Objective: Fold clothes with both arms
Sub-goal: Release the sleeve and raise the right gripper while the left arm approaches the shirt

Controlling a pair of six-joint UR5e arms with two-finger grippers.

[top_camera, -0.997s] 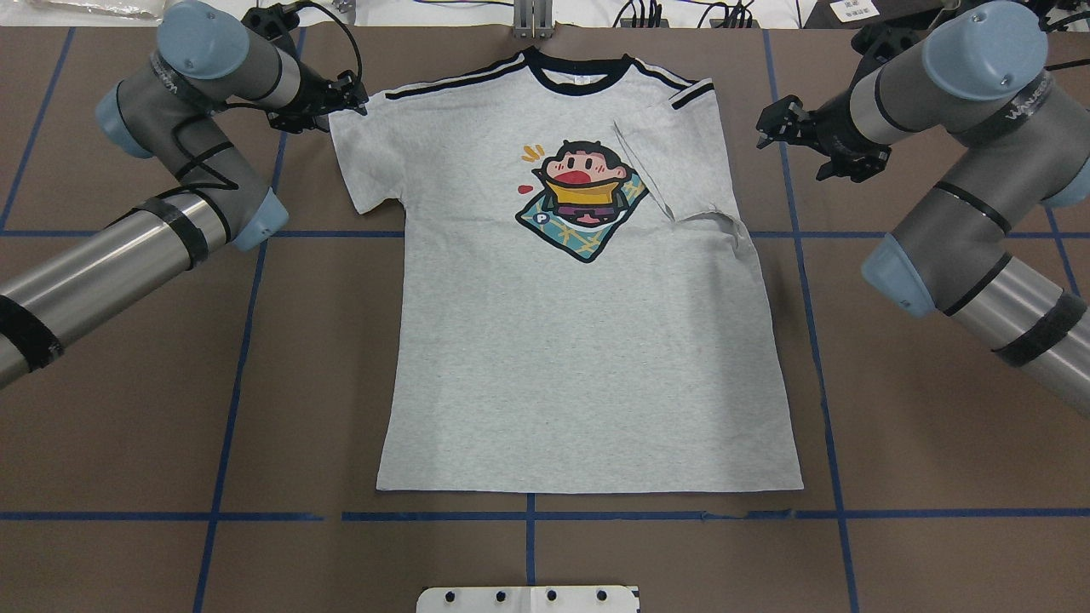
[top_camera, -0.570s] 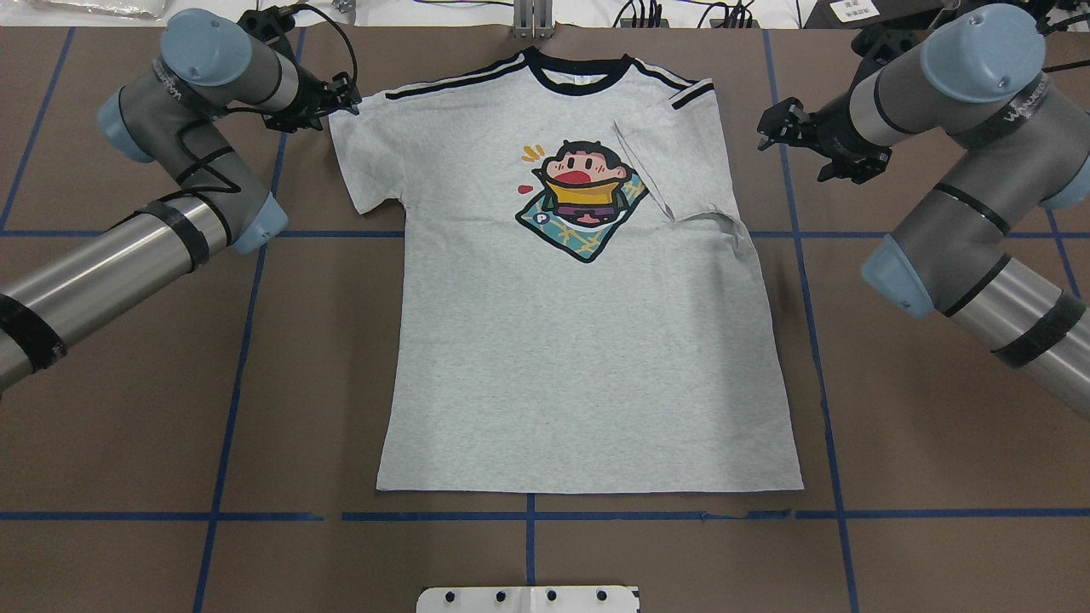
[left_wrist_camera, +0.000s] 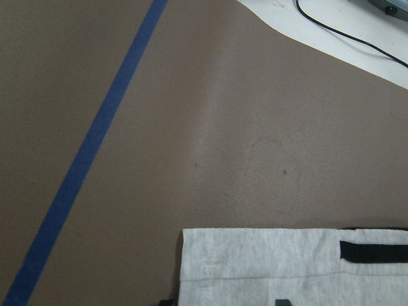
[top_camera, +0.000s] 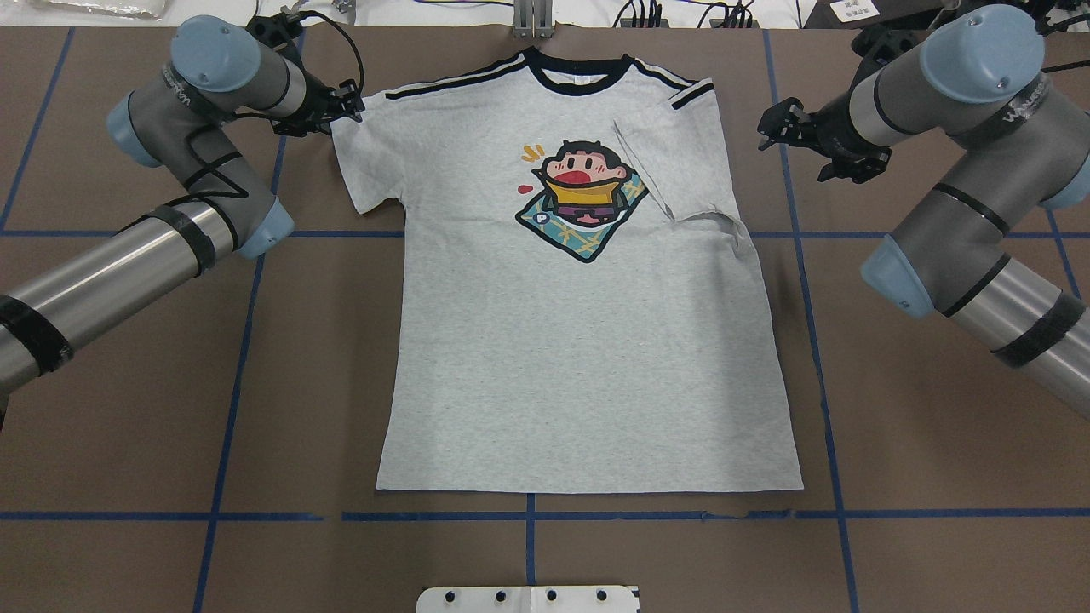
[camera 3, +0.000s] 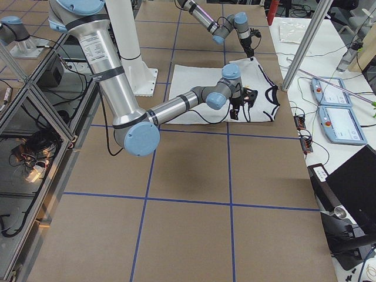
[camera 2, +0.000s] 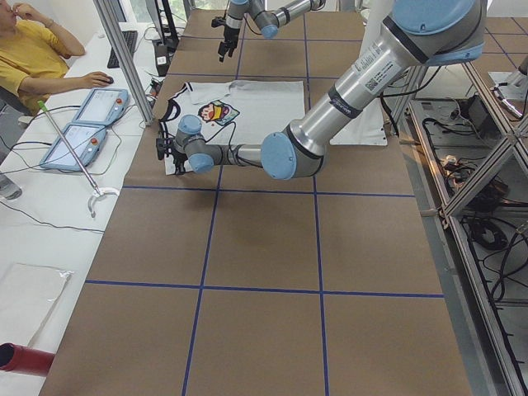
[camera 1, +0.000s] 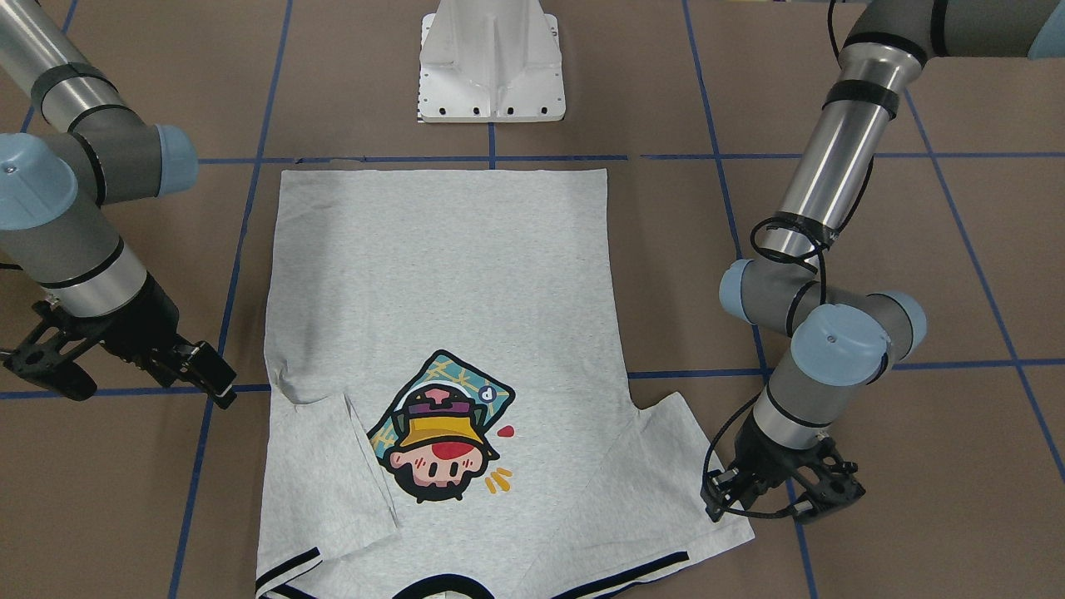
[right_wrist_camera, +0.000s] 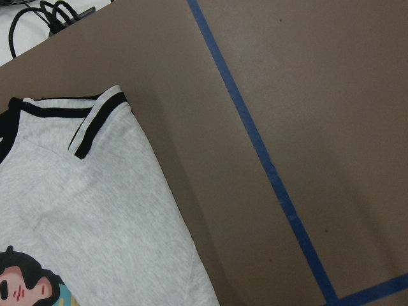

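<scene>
The grey T-shirt lies flat and face up on the brown table, collar at the far edge. One sleeve is folded in over the chest beside the cartoon print. The other sleeve is spread out. My left gripper is open at that sleeve's far corner. In the left wrist view the sleeve hem sits at the bottom edge between the dark fingertips. My right gripper hangs open beside the folded-in shoulder, clear of the cloth. From the front, the left gripper touches the sleeve edge and the right gripper stands apart.
Blue tape lines grid the table. The white pedestal stands just behind the shirt's hem. A seated person and two control tablets are at the table's far side, along with cables.
The left arm's elbow and wrist have shifted a little to the right, bringing the left gripper in against the sleeve corner. The right gripper and the shirt have barely moved.
</scene>
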